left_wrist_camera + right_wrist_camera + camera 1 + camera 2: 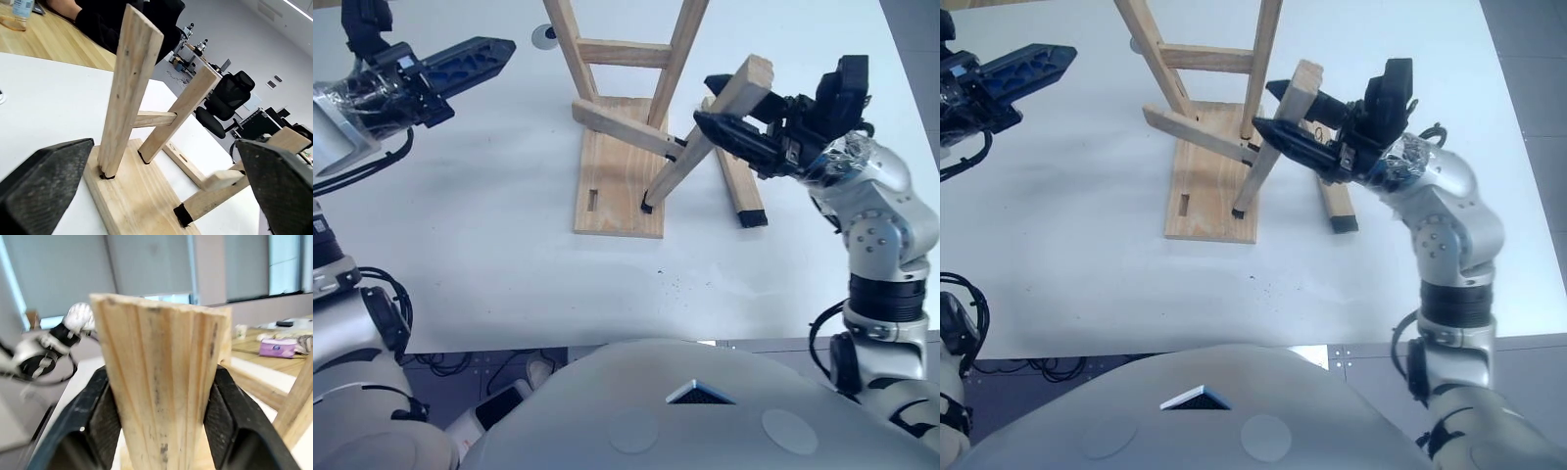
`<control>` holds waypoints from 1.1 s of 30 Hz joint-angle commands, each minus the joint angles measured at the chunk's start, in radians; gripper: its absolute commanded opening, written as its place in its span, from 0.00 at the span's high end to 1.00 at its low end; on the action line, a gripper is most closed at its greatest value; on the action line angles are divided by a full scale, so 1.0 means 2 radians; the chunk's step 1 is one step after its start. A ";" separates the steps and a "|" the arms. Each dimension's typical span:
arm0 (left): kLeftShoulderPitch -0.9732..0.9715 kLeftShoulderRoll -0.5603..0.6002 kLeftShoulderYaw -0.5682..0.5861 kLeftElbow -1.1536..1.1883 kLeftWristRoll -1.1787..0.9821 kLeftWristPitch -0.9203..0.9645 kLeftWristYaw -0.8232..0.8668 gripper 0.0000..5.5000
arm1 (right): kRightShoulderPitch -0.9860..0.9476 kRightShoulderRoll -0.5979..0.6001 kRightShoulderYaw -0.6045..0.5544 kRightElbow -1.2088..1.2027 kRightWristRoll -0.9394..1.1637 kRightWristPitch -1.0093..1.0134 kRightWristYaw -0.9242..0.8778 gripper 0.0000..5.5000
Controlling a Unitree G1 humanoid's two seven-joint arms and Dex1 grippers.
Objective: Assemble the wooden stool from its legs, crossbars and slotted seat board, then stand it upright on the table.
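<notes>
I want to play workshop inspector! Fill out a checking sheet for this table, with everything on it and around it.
Surface: white table, flat and bare near its front edge.
Job's things: seat board lies flat; two legs stand in it, joined by a crossbar. A third leg leans tilted, its black tip on the board, with a second crossbar at its side. A fourth leg lies beside the board.
Clutter: small grey disc; dark specks.
Grippers: left gripper open, empty, above the table; right gripper clamps the third leg.
Cables: black cables by the left arm.
Surroundings: office chair, desks.
</notes>
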 commanded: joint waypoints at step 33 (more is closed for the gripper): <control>0.402 -0.225 -0.144 -0.197 0.464 -0.367 0.265 0.47 | -0.388 -0.112 0.207 0.193 -0.205 0.148 0.280 0.63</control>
